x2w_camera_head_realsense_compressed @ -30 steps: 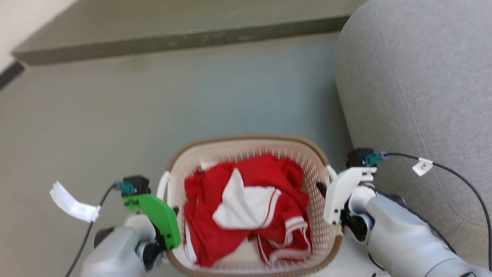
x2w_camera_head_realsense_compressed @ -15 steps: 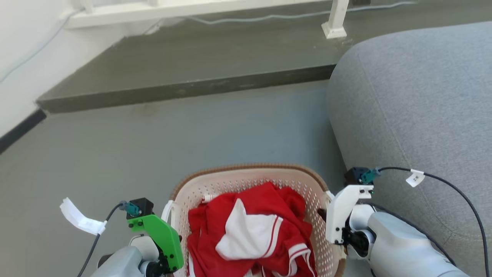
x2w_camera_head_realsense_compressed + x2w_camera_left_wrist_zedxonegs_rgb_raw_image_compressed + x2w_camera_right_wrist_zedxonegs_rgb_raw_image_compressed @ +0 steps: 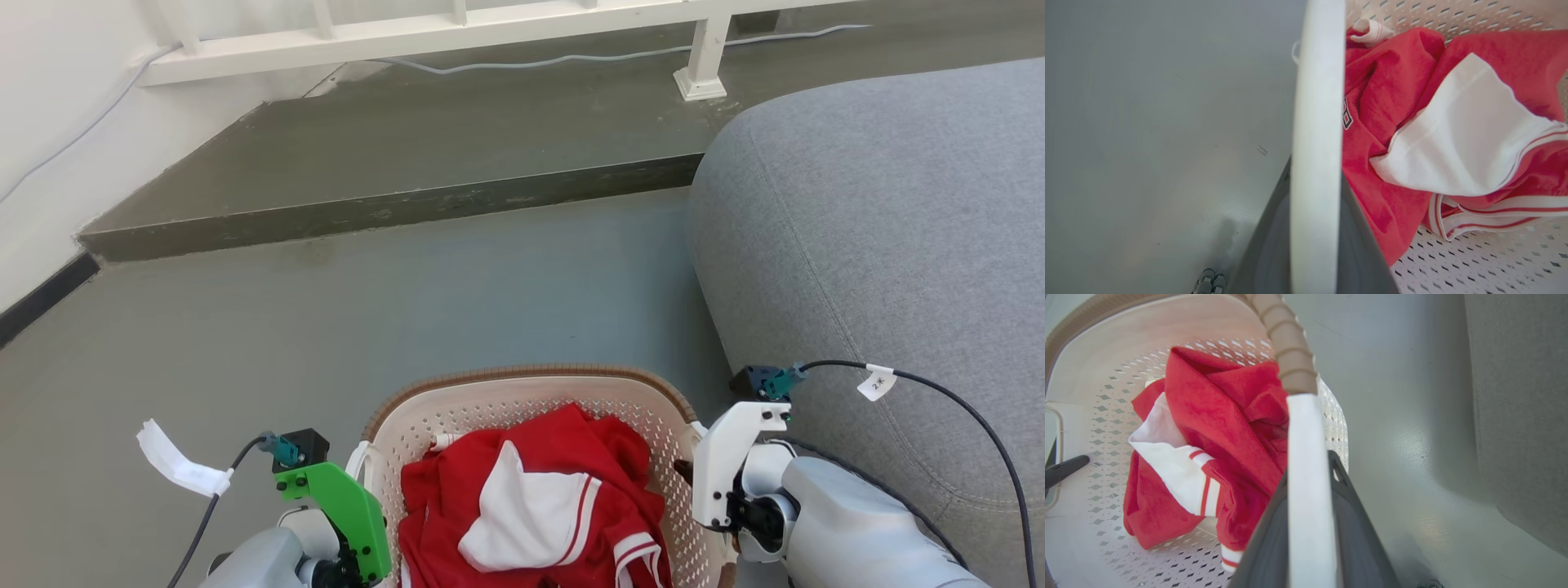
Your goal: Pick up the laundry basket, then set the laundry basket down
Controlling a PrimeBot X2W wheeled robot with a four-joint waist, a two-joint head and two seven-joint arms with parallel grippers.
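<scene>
Grey smooth floor fills the room, rising at the far side to a darker low step with a white railing and a loose pale cable on it. A white wall stands on the left, and a grey fabric sofa curves in on the right.

At the near edge, just beside the sofa, is the laundry basket, which holds a crumpled red and white garment. The left gripper has its jaws closed on the basket's left white handle. The right gripper has its jaws closed on the right handle.

A white tag on the right arm's black cable carries small writing too tiny to read. A dark-edged character on the garment is partly hidden behind the left handle.
</scene>
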